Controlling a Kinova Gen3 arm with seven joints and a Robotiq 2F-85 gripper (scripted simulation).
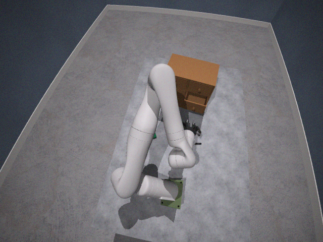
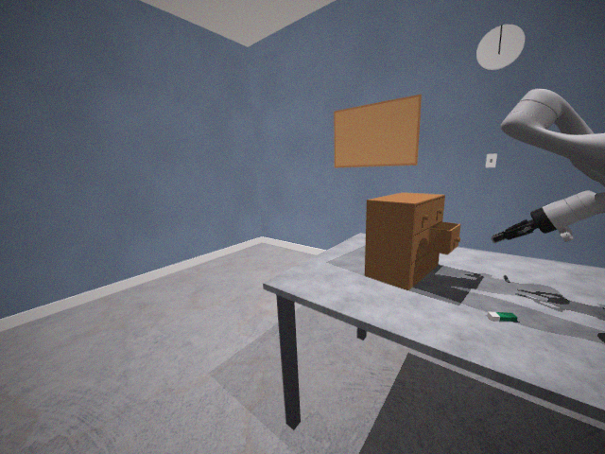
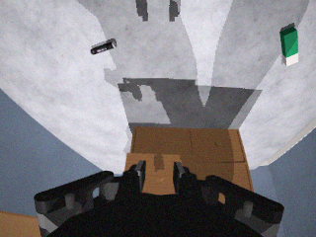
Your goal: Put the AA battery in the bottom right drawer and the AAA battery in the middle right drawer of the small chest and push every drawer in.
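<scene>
The brown chest [image 1: 194, 68] [image 2: 388, 239] [image 3: 212, 140] stands upright at the table's far end. Its middle-row right drawer [image 1: 199, 107] [image 2: 447, 236] [image 3: 170, 159] is pulled partly out and looks level; its visible inside shows no battery. The other drawer fronts in view look flush. A dark battery with a silvery end [image 1: 198, 143] [image 2: 506, 279] [image 3: 104, 46] lies on the table in front of the chest, towards the right; its type cannot be told. I see no second battery. My gripper [image 1: 190, 121] [image 2: 495, 238] [image 3: 159, 170] is partly open and empty, above the table, in front of the drawer and clear of it.
A green and white block [image 1: 154, 136] [image 2: 508, 316] [image 3: 289, 44] lies on the table, left of the battery as one faces the chest. The arm hides part of the table and the chest's left side in the top view. The green base plate [image 1: 179, 202] is at the near end.
</scene>
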